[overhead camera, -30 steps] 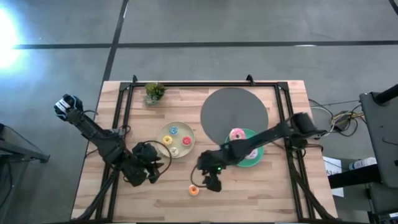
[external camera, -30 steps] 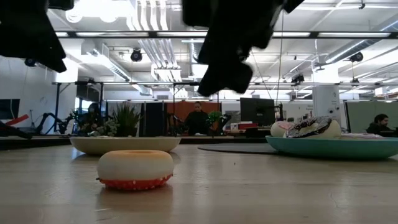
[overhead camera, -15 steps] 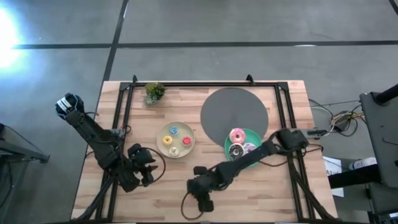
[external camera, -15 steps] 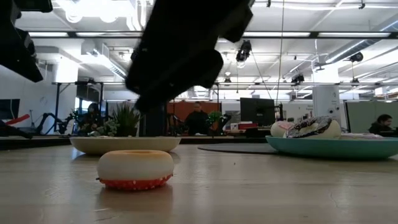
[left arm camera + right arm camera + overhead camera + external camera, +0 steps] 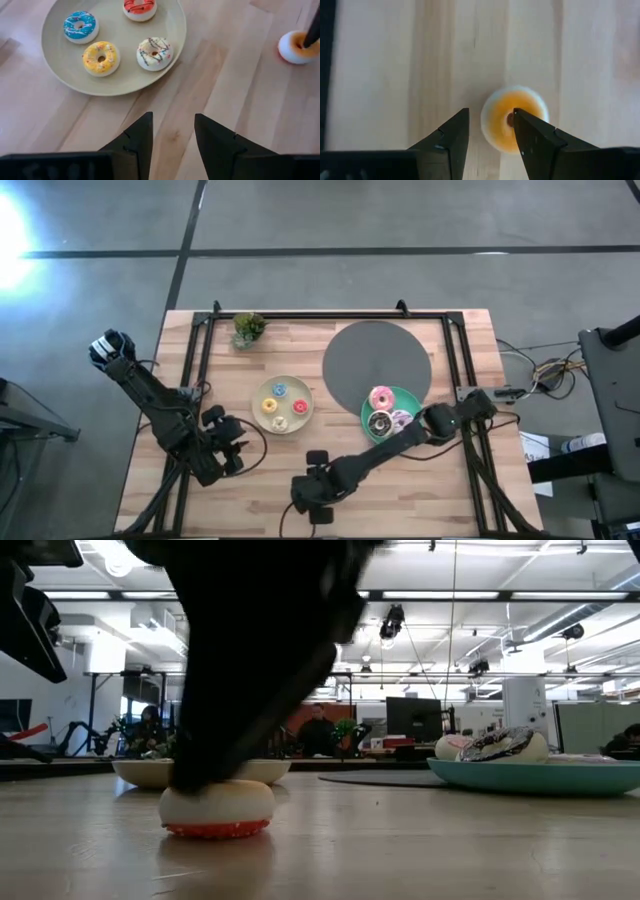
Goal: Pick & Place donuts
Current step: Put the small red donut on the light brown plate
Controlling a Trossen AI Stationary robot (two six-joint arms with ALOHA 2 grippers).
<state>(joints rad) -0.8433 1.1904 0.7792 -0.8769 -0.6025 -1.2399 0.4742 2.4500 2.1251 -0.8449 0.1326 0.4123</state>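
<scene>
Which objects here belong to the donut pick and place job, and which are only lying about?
Belong to the job:
- orange donut under the right tool
- four mini donuts on the cream plate
- three larger donuts on the teal plate

Only lying about:
- small plant
- grey round mat

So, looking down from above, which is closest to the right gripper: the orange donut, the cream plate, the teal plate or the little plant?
1. Orange donut, under the right gripper.
2. Cream plate, left of centre.
3. Teal plate, right of centre.
4. Plant, back edge.
</scene>
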